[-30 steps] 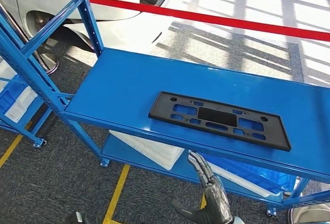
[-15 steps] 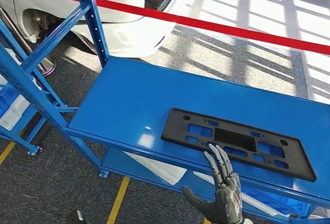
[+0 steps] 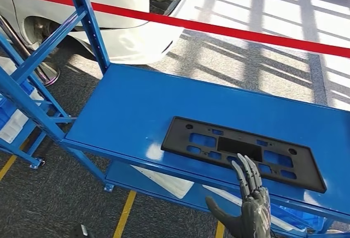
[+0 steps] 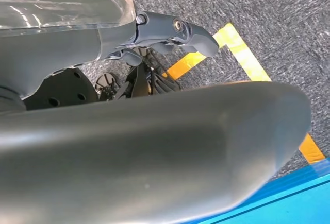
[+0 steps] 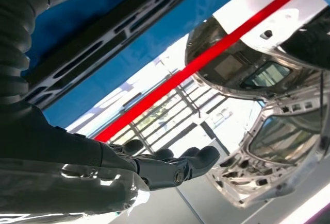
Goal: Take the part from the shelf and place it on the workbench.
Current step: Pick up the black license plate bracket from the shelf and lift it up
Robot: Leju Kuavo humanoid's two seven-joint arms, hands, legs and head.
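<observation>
Fingers [image 3: 246, 173] of the right hand [image 3: 252, 205] are stretched out straight and apart, thumb splayed to the left, grasping nothing, their tips over the near edge of the flat black plastic slotted part [image 3: 241, 151]. Going left to right: blue steel shelf frame posts [image 3: 88, 22], then the blue shelf deck [image 3: 136, 104], where the part lies flat near the front right, easy to reach. Left hand [image 4: 175, 31] hangs over the carpet; I cannot tell its grip.
</observation>
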